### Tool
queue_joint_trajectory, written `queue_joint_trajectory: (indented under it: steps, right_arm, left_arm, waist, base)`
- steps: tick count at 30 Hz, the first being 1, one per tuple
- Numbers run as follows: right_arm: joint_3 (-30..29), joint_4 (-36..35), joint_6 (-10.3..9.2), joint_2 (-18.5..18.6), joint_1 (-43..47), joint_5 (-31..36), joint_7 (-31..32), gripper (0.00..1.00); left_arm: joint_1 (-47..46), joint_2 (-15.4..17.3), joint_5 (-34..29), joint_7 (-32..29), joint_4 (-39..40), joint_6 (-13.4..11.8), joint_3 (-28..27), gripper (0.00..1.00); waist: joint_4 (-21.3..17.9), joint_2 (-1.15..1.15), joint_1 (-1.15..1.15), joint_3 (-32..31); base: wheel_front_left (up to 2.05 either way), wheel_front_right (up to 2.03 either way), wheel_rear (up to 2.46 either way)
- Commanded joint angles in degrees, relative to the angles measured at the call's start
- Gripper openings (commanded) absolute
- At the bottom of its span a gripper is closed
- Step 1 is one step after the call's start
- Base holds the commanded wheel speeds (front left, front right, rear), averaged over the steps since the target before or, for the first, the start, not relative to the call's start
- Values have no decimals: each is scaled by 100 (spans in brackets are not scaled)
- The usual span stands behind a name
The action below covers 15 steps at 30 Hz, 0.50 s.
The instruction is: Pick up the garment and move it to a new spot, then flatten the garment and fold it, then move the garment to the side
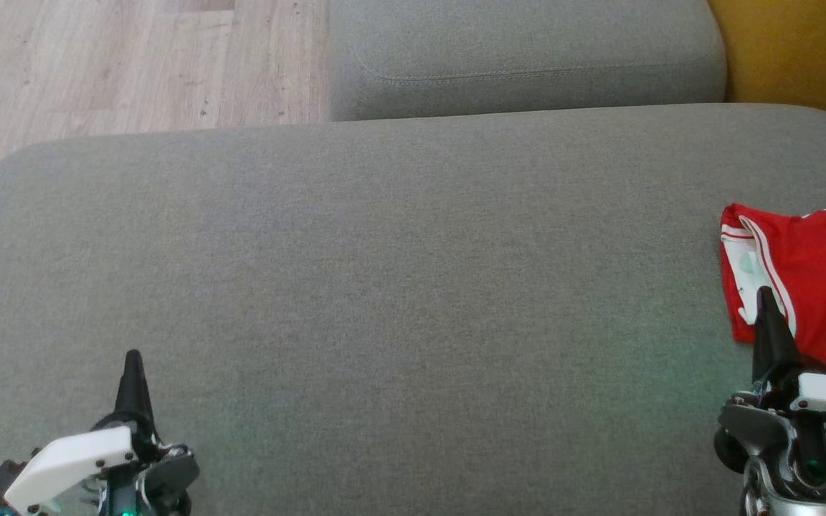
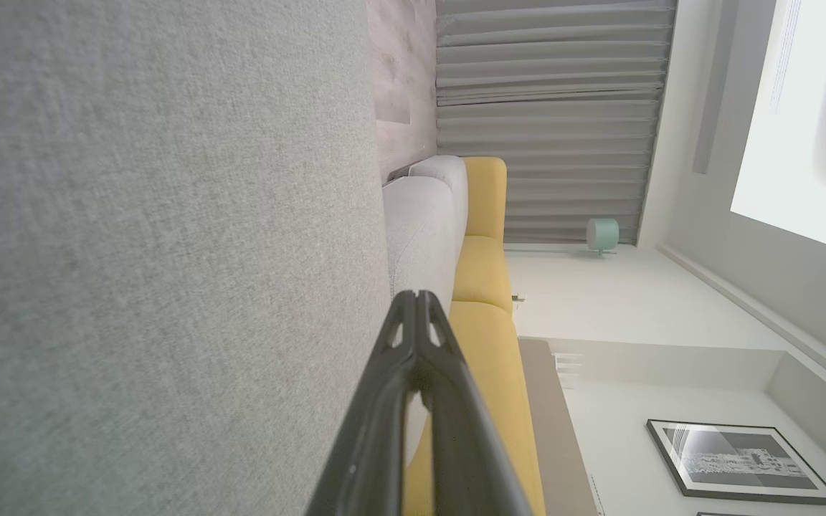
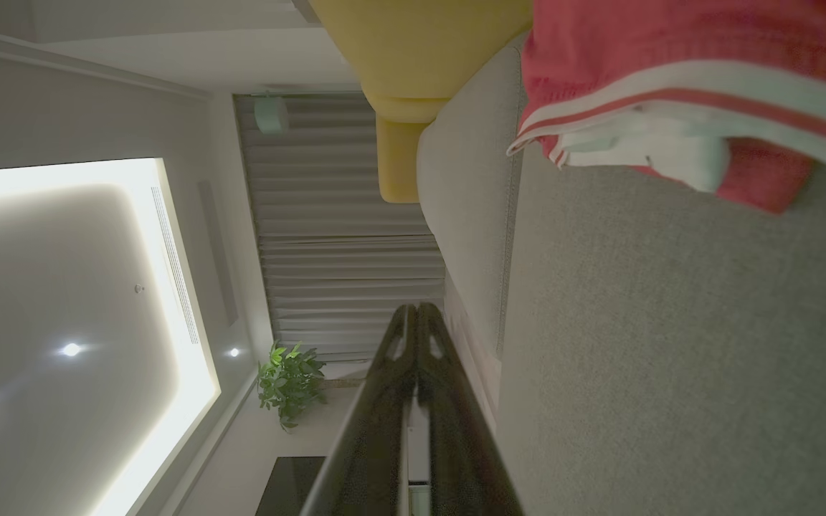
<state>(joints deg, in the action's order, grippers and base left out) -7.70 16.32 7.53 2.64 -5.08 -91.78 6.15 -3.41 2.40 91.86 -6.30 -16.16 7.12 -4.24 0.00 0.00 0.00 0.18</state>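
So, nothing grabbed on my end right now.
Down at the left, the left gripper (image 1: 132, 362) hangs low over the wide grey fabric sofa cushion (image 1: 399, 244), its two dark fingers pressed tip to tip and empty. Over on the right, the right gripper (image 1: 765, 297) is pinched together the same way, its tip just short of the red garment with white stripes (image 1: 825, 272), which lies at the cushion's right edge.

garment (image 1: 807, 279) on sofa seat's (image 1: 384, 272) right
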Motion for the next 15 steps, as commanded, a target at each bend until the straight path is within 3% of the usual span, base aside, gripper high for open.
queue_joint_trajectory:
  steps: [1,15]
  right_arm:
    - [118,-230,-4,23,-110,-40,33,0]
    - [119,-230,-4,23,-110,-40,33,0]
  left_arm:
    - [-278,48,31,-18,211,36,-228,0]
    - [-278,48,31,-18,211,36,-228,0]
  waist:
    - [0,0,0,0]
    - [0,0,0,0]
  base:
    - [0,0,0]
    - [0,0,0]
